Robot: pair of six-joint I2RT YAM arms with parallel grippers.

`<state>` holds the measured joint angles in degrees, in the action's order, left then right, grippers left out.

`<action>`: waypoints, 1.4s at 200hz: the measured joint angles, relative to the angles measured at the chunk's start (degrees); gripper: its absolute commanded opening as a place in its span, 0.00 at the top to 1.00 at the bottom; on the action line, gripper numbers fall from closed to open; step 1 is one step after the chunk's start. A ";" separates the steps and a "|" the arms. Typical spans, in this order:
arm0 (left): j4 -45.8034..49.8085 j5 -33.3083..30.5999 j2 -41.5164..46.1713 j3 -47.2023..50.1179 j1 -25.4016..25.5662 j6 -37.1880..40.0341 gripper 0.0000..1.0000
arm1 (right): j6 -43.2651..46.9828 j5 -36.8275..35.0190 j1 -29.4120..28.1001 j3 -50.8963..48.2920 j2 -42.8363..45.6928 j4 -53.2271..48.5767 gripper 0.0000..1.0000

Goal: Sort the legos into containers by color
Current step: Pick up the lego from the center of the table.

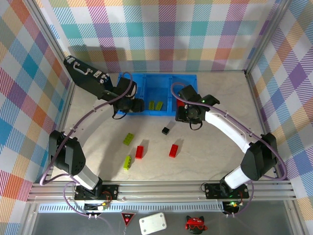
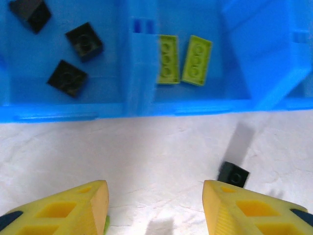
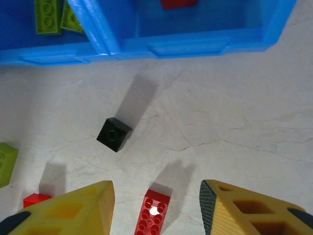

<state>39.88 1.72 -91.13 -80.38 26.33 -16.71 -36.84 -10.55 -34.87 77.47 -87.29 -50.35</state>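
near surface: five legos loose on the pale surface (image 1: 210, 161); a lime-green brick (image 1: 127, 162) nearest the bases, a red brick (image 1: 139, 152) just beyond it, a second red brick (image 1: 173, 150) to the right, another green brick (image 1: 128, 138), and a black brick (image 1: 166, 130) closest to the bins

right fingers (image 3: 63, 210): spread apart, gripping nothing; they hang above the surface with the second red brick under the gap, not touching it; judged lined up for that pick, since the red bin lies straight ahead

left fingers (image 2: 63, 210): released, bare surface between them; facing the bin front, the black brick off to their right; a green sliver shows at one inner edge, cannot tell what

containers (image 1: 156, 113): three joined blue bins; left bin holds three black pieces (image 2: 84, 41); middle bin two green pieces (image 2: 167, 59) side by side; right bin a red piece (image 3: 178, 2); colours are assigned, so each loose brick has one home

progress: judged about half sorted

risk: both arms crowd the bin front; better one reaches at a time

far corner: black case (image 1: 83, 73) beside the bins' left end; not part of the sort
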 measured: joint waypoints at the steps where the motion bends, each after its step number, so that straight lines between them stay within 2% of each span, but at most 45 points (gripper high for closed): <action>1: -0.02 0.00 0.02 0.00 0.07 0.00 0.47 | -0.07 -0.11 0.00 0.00 0.02 -0.04 0.49; 25: -0.76 0.22 2.10 1.05 1.64 -0.42 0.46 | -1.11 -1.01 0.00 0.00 1.03 -0.61 0.49; 84: -0.63 -1.79 8.22 3.23 1.66 -0.44 0.46 | -1.77 -2.03 0.00 2.95 1.33 -2.78 0.49; 138: -0.20 -2.54 8.39 6.29 1.66 -0.44 0.46 | -1.66 -2.05 0.00 3.17 1.27 -2.80 0.49; 211: 2.62 -4.42 10.05 9.09 1.66 -0.42 0.46 | 0.07 -2.16 0.00 9.31 -1.27 -3.28 0.49; 280: 5.77 -4.42 9.90 10.71 1.66 -0.44 0.47 | 1.68 1.01 -0.07 9.27 -2.51 -1.49 0.49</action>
<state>45.65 -2.70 -81.23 -69.67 27.99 -17.15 -35.16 -9.54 -34.94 86.74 -89.80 -51.83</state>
